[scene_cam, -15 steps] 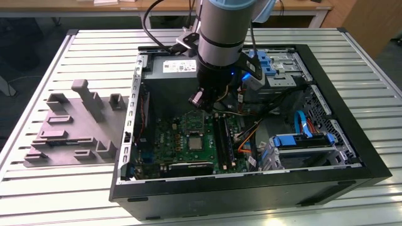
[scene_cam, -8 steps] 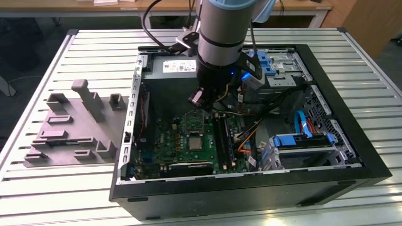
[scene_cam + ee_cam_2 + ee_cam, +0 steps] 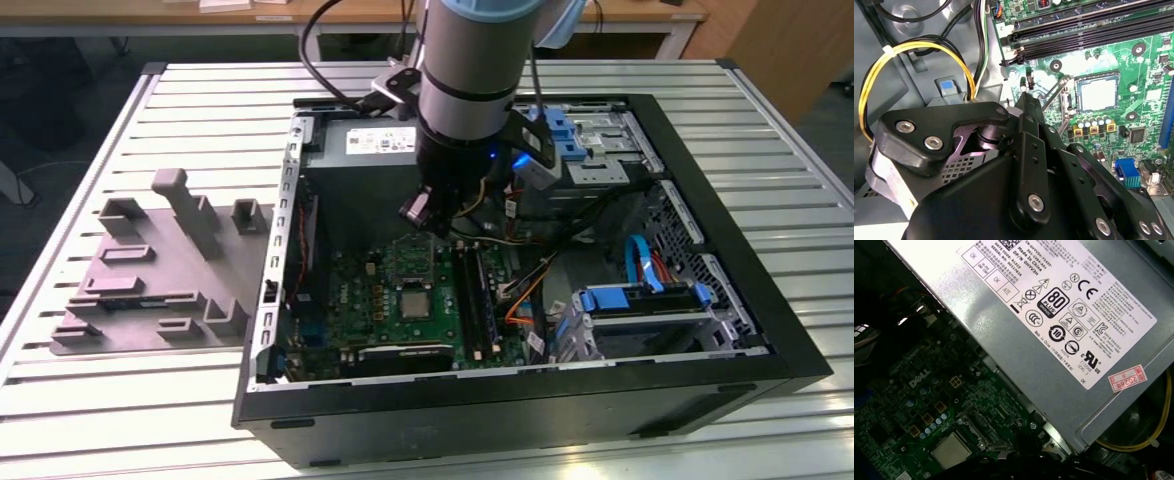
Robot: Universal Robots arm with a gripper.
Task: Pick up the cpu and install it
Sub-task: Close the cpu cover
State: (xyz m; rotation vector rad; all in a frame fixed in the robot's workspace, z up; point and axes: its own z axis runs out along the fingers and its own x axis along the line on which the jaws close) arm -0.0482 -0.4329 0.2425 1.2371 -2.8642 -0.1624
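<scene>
Cpu (image 3: pixel 1097 90) sits flat in its socket on the motherboard (image 3: pixel 400 300), inside the open case (image 3: pixel 747 300) on the worktop (image 3: pixel 80 410). End effector (image 3: pixel 1026 100) hangs above the board near the socket, holding nothing; fingers are together

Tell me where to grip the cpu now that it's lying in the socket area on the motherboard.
Probably by two opposite edges, coming straight down from above. The cpu lies flat, metal top up, on the motherboard, with the raised socket frame close beside it, so a sideways approach looks blocked. The gripper sits off to one side of it.
</scene>
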